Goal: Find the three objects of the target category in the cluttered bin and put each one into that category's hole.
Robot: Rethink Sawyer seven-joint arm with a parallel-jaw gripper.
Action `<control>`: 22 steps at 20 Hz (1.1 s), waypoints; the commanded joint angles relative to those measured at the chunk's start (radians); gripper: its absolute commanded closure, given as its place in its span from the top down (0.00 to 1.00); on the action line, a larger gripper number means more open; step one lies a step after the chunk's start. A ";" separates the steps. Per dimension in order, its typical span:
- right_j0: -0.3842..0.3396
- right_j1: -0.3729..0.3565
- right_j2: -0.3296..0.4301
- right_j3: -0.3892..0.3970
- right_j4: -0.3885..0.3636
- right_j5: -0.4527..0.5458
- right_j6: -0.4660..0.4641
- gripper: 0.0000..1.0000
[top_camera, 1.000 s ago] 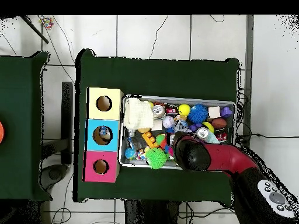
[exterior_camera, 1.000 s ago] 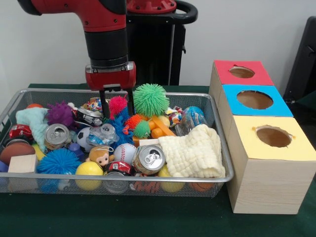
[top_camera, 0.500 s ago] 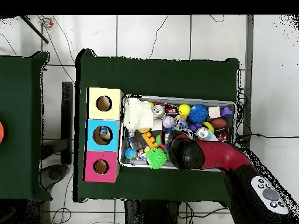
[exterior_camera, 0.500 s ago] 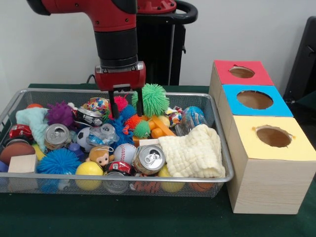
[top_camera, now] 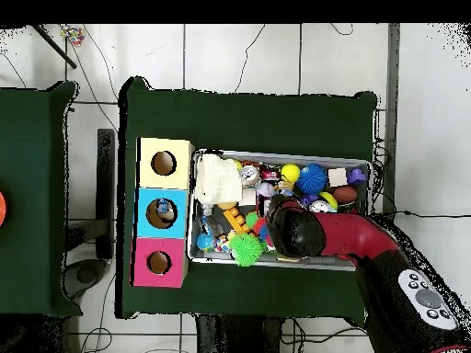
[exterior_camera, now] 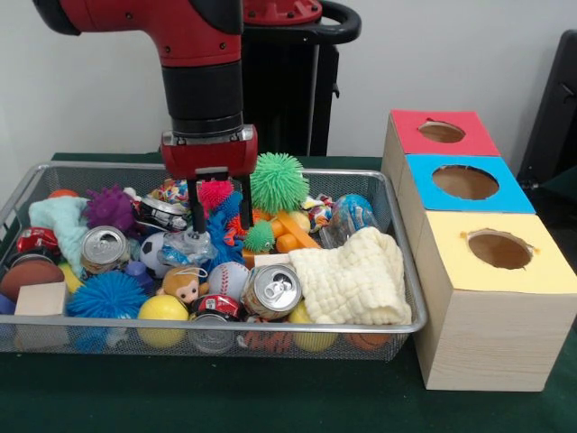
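Front view: gripper (exterior_camera: 219,206) back over the bin's (exterior_camera: 397,271) spiky-ball cluster, lower than half a second ago.

Arm swung right toward the green spiky ball (exterior_camera: 277,181), then returned left and dropped. Fingers stand apart, in front of the pink spiky ball (exterior_camera: 215,191), which lies behind them above a blue spiky toy (exterior_camera: 219,231); whether the pads touch anything I cannot tell. Nothing lifted yet. Reads as a corrected aim, clear plastic bottle the likely target. Likely category is plastic bottles. Overhead view: arm covers the grasp spot; red (top_camera: 159,262), blue (top_camera: 164,210) and yellow (top_camera: 164,163) hole boxes stand beside the bin's far end, well apart from the gripper. No deposit under way.
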 commanded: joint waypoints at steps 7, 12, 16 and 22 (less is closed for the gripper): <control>-0.047 0.048 0.073 -0.120 0.035 0.162 -0.055 1.00; -0.038 0.040 0.060 -0.126 0.028 0.157 -0.037 1.00; -0.023 0.036 0.037 -0.120 0.015 0.130 -0.006 1.00; 0.007 0.035 0.002 -0.101 -0.002 0.079 0.042 1.00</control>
